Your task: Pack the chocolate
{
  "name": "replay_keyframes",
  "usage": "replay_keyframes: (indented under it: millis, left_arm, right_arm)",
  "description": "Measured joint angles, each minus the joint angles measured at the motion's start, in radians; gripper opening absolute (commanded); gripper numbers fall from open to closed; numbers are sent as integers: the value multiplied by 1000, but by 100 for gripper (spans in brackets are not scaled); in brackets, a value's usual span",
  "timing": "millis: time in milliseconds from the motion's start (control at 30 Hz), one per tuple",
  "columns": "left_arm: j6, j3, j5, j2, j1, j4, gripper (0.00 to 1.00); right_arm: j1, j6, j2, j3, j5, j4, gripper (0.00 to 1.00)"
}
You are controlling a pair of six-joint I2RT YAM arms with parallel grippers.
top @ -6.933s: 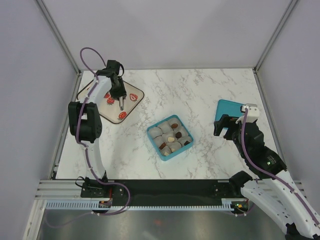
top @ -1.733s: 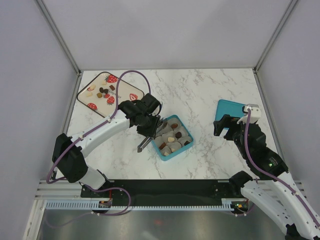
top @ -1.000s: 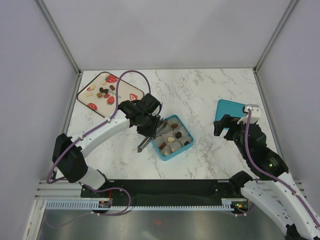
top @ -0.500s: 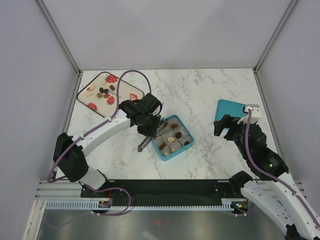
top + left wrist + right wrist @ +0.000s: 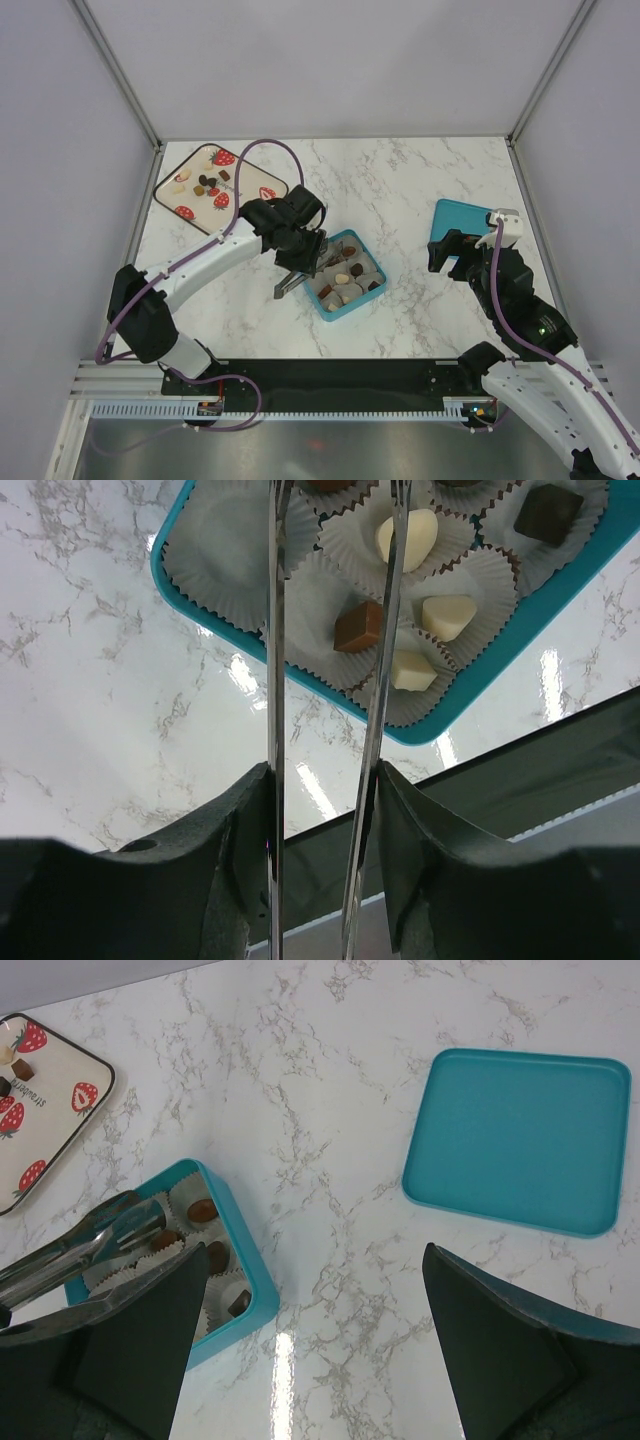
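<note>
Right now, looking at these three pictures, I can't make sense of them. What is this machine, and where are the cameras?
The machine is a pair of robot arms bolted at the near edge of a marble table. One picture looks down from above. The other two come from a camera on each wrist. The left gripper is clamped on metal tongs, whose blades reach over a teal box of paper cups. Some cups hold chocolates. More of them lie on the strawberry tray at the far left. The right gripper is open and empty, near the teal lid.
</note>
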Motion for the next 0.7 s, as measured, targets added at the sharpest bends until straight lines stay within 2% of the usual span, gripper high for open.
replay_keyframes:
  millis: [500, 700]
  left_arm:
    - [23, 101, -50, -27, 0, -103, 43]
    - [55, 101, 24, -85, 0, -143, 39]
  right_arm:
    - [0, 1, 0, 0, 0, -2, 97]
    - [0, 7, -1, 0, -1, -8, 96]
